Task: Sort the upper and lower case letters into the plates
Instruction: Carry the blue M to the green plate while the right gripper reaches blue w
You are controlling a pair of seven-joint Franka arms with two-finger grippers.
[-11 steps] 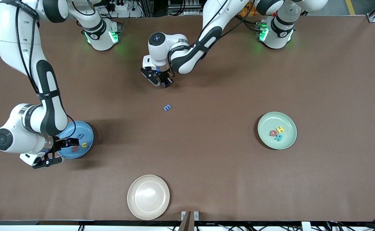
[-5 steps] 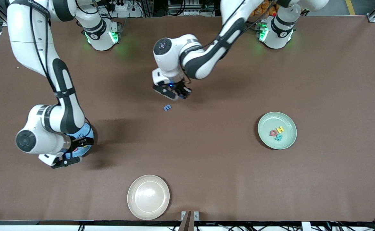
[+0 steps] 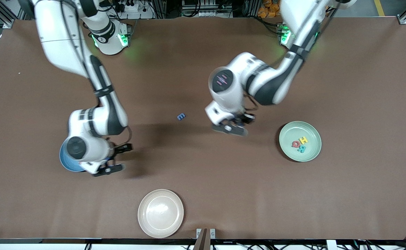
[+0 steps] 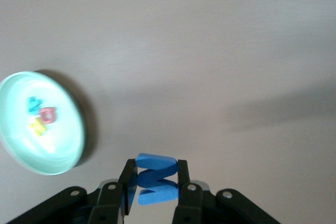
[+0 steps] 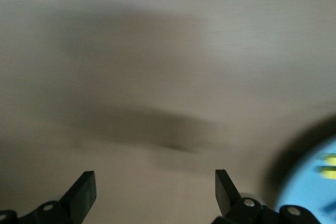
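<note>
The left gripper (image 4: 154,182) has its jaws clamped on a blue letter (image 4: 155,178), a chunky zigzag piece pinched between the two fingers, as it hangs over bare tabletop (image 3: 203,180) between a second blue letter (image 3: 181,116) lying alone mid-table and the mint green plate (image 3: 310,154) toward the left arm's end. That plate carries three letters in a tight cluster: a yellow H (image 3: 303,140), a red-pink Q (image 3: 296,144) and a teal letter (image 3: 301,149), the last nearest the front camera. The right gripper (image 5: 155,192) has its jaws spread wide and holds nothing, with only brown tabletop between the fingers; it hangs just beside the rim of the sky blue plate (image 3: 65,165), on the side toward the table's middle, at the right arm's end of the table. The right arm's wrist covers most of that plate in the front view, and the right wrist view catches only a blurred yellow letter (image 5: 328,165) on its blue surface. A beige-cream plate (image 3: 145,222) sits nearest the front camera, with nothing on it.
</note>
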